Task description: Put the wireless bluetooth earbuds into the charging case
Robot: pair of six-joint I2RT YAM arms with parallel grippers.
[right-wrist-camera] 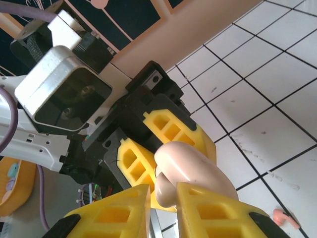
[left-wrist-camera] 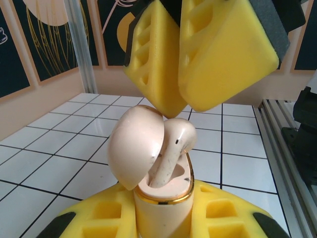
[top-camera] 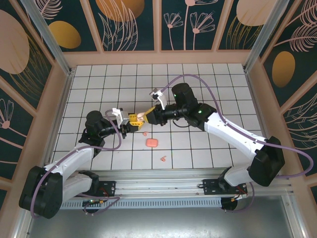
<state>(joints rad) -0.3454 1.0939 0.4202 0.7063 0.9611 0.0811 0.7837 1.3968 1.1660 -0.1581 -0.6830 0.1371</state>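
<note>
Two pincers meet above mid-table. Your left pincer [left-wrist-camera: 163,224] is clamped on the cream case [left-wrist-camera: 161,212], which stands upright with its lid [left-wrist-camera: 133,148] swung open to the left. The cream earbud [left-wrist-camera: 173,148] stands stem-down in the case's well, most of it sticking out. Your right pincer [left-wrist-camera: 174,106] sits right above it, jaws narrow, tips touching the bud's head; can't tell whether they pinch it. On the tiled table [top-camera: 208,144], base-side of both pincers: one pink earbud [top-camera: 144,133] closest, the pink case [top-camera: 151,143] just past it, and a second pink earbud [top-camera: 162,159] farthest.
</note>
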